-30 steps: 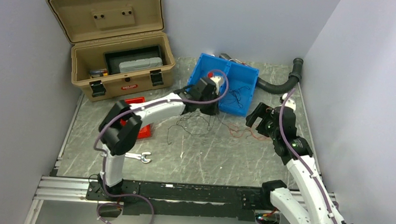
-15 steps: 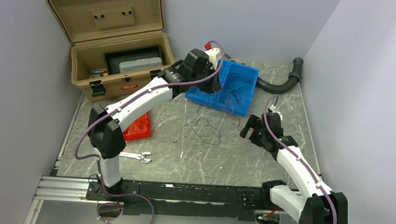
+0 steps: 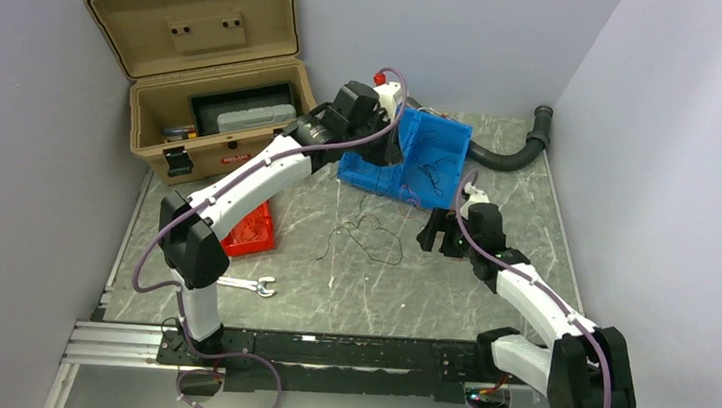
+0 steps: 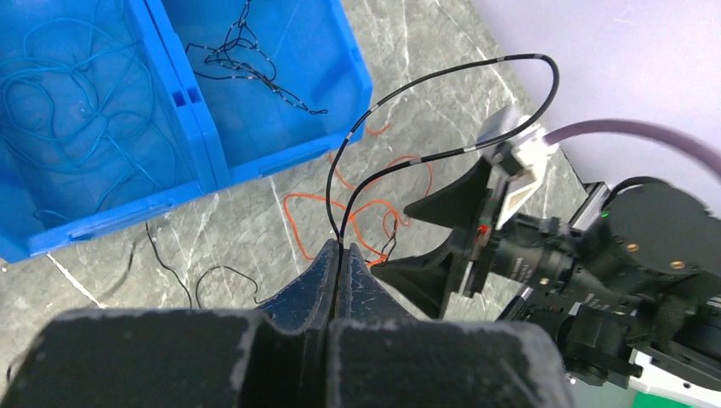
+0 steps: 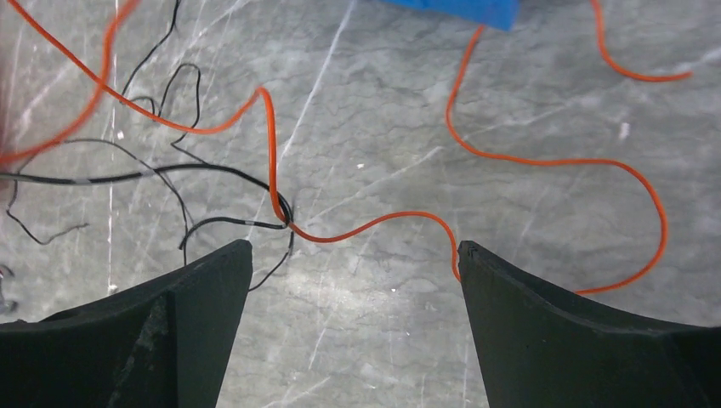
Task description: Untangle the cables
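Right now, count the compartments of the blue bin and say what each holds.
2. One compartment holds thin blue wires; the neighbouring compartment holds thin black wires. From above, the left arm hides part of the bin.

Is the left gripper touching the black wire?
Touching. The left wrist view shows the left gripper shut on the black wire, which comes out from between its closed fingertips.
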Controlling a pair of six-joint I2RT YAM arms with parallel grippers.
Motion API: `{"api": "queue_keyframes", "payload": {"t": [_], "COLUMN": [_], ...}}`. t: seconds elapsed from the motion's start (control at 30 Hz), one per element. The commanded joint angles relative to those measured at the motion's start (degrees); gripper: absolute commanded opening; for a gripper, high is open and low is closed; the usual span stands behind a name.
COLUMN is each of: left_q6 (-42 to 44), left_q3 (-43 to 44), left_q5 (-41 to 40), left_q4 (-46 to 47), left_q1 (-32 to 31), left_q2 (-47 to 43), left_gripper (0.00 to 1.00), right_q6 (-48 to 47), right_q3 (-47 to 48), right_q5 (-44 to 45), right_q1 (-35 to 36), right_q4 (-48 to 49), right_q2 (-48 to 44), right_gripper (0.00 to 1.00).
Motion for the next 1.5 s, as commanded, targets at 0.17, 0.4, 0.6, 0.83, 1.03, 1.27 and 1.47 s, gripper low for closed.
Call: {"api": "queue_keyframes", "payload": {"t": [0.17,0.4,0.6,0.83,1.03,1.27,1.47], "left_q6": [1.8,-0.6,-1.1,-2.1,-5.1,-6.2,-5.9], "left_q3": [6.1,7.0,9.5,12.2,14.4,9.9,5.3], "left_q5": [3.5,8.4,7.9,-1.8,-1.8,-11.2,-14.5], "left_q4": [-2.0,-0.7,-1.0,0.1,4.5,7.7,6.8], "left_q1": [0.8,3.5,8.2,10.9,9.9,11.5,18.0], "left_q2": [-1.2,-2.7,-4.1,-3.2,1.4,-2.2,-8.2], "left_gripper": [0.00,0.00,0.00,0.00,0.00,0.00,0.00], "right_q6": [-6.9,-2.7,4.7,22.0,27.1,35.1,40.2], "right_q3": [10.0,10.5,7.9,2.2,1.7,2.0,1.1], "right_q5": [7.8,14.1,21.1,21.9,23.7,30.5,35.1], "right_q1": [7.2,7.4,6.5,-10.2,-17.2,-21.2,-22.2], "right_q4": [0.0,1.7,-4.9,-20.0,-28.0,-36.8,-40.1], "right_q2": [10.3,12.2,6.2,-5.4,-18.7,-26.7,-34.8], "right_gripper": [0.91,0.18,0.00,0.00,0.00,0.00,0.00]}}
